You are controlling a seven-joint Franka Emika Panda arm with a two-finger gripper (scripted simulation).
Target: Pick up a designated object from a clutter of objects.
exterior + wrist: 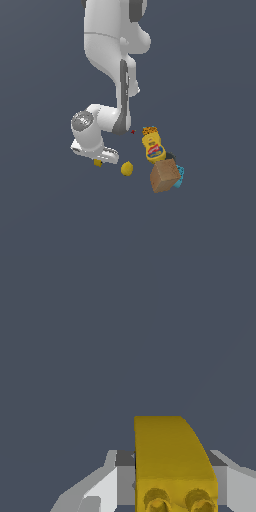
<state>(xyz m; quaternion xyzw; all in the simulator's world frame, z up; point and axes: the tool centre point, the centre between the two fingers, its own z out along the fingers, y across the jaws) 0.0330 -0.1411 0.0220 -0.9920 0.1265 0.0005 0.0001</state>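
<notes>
The small yellow block [170, 456] sits between my gripper's [172, 496] two grey fingers [107, 488], which close on its sides; two round studs show at its near end. In the exterior view the gripper [98, 160] points down at the exterior view's left of the clutter, with the yellow block [97, 163] showing just under the hand. The round yellow lemon [127, 168] lies close on the exterior view's right of it. The mustard bottle [154, 147], the brown box [164, 176], a small cyan item [179, 176] and a dark item [170, 156] lie farther right.
The white arm [107, 55] comes down from the top of the exterior view, and its wrist [89, 131] hangs over the block. A tiny red mark [133, 132] shows beside the arm. The ground is a plain dark grey floor [50, 210].
</notes>
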